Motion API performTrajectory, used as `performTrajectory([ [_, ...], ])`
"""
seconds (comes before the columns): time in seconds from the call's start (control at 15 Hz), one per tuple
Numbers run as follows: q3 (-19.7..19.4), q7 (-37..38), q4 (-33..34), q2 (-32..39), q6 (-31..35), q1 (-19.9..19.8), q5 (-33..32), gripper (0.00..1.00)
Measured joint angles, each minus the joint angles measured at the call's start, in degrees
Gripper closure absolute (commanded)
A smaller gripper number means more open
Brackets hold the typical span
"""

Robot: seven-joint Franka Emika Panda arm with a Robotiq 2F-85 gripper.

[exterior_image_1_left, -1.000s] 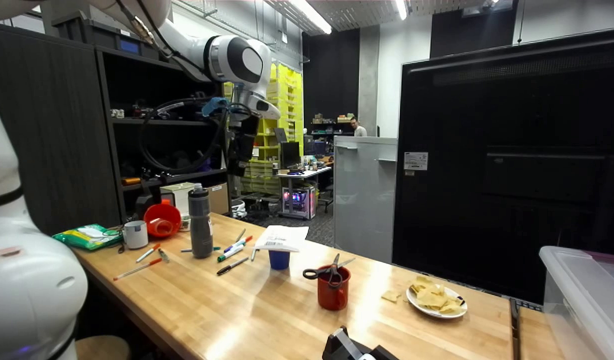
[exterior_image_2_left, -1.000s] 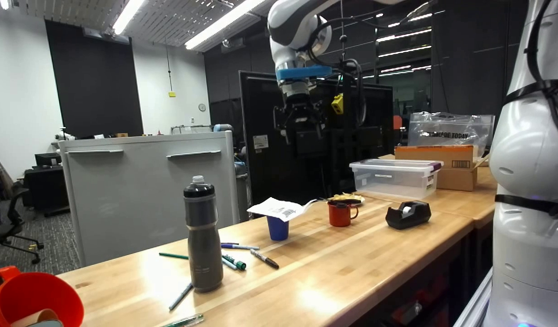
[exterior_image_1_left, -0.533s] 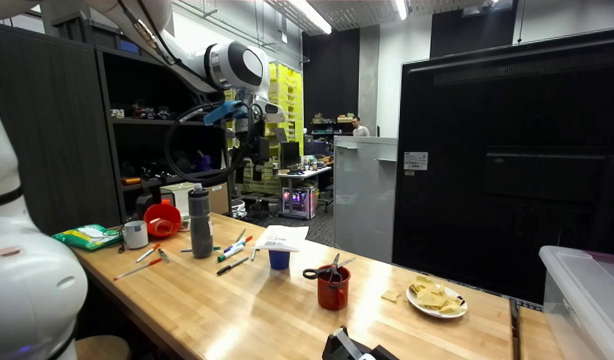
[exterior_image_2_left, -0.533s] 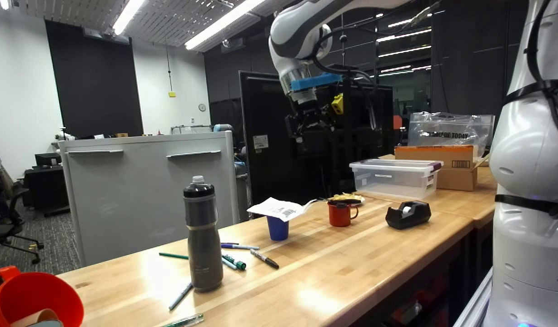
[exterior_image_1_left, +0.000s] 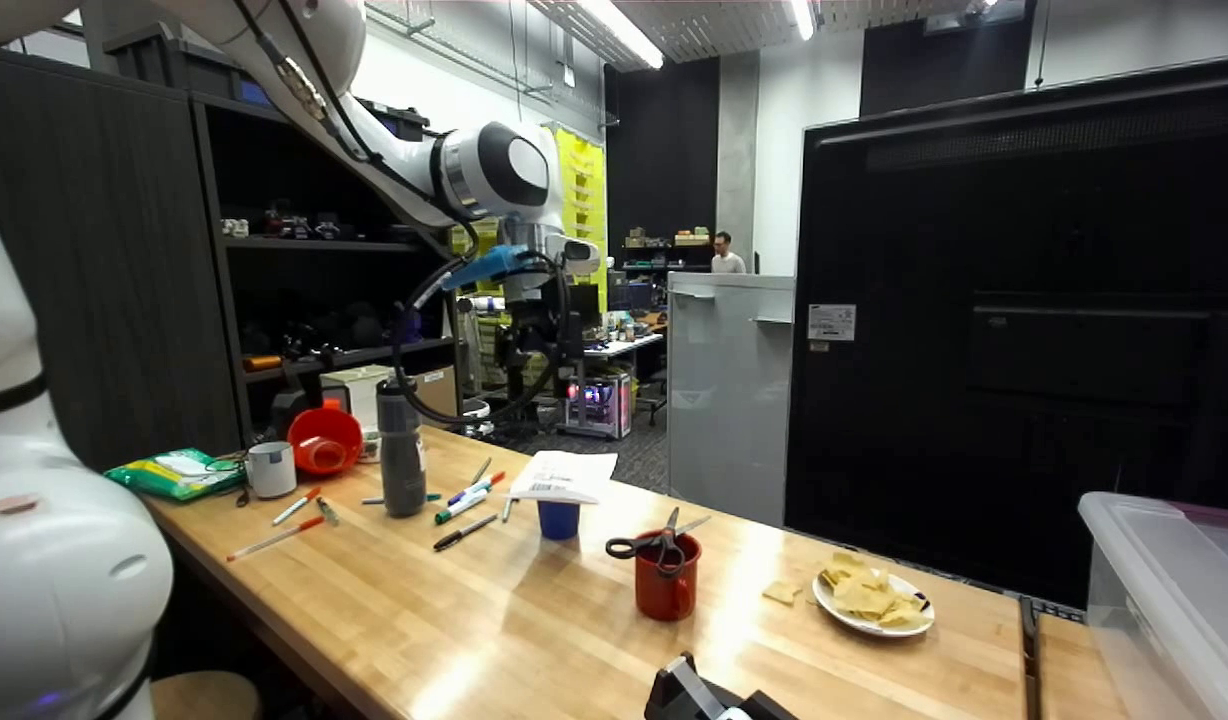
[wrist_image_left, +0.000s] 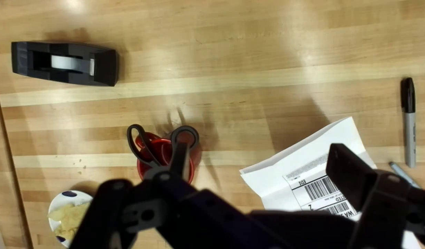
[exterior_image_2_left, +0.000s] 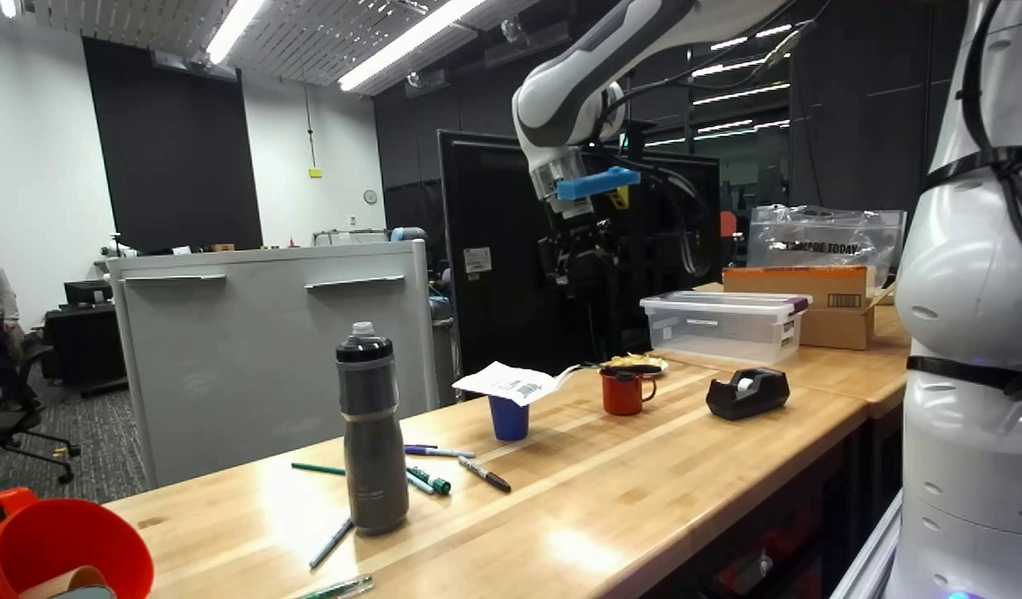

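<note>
Arm [exterior_image_1_left: 494,170] and gripper [wrist_image_left: 259,154] have come lower and shifted to the right over the last second, as both exterior views show; far off in an exterior view, a person [exterior_image_1_left: 727,260] has moved slightly right. The things on the table [exterior_image_1_left: 404,600] lie where they did. The gripper hangs well above the tabletop with its jaws spread wide; in the wrist view one jaw shows across the red mug [exterior_image_1_left: 664,590] and the other across the paper sheet [exterior_image_1_left: 564,475], the things nearest beneath it.

At the left, going by an exterior view, a green-and-yellow packet [exterior_image_1_left: 179,475] lies beside a white mug [exterior_image_1_left: 271,470], with a red container [exterior_image_1_left: 342,430] tipped on its side just beyond. Orange-capped pens [exterior_image_1_left: 296,507] lie nearer. Next stands a grey bottle [exterior_image_1_left: 402,470], upright, with several markers [exterior_image_1_left: 464,505] scattered to its right. Around the middle, the blue cup [exterior_image_1_left: 559,520] stands upright, the paper sheet laid across its top. Right of it and nearer, the red mug also stands upright, scissors [exterior_image_1_left: 664,540] resting in its mouth. Slightly right again, and nearest, sits a black tape dispenser [exterior_image_2_left: 748,399]. Farther right, a loose chip [exterior_image_1_left: 782,592] lies near a white plate [exterior_image_1_left: 859,627] heaped with chips [exterior_image_1_left: 864,595]. At the right end is a clear plastic bin [exterior_image_2_left: 719,333].
</note>
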Motion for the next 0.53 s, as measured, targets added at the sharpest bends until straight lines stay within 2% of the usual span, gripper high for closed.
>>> performTrajectory([
  [0.27, -2.8, -6.6, -4.1, 0.0, 7.2, -1.3, 0.3, 0.00],
  [0.53, -4.4, -15.8, -6.7, -0.3, 10.5, -2.1, -0.8, 0.00],
])
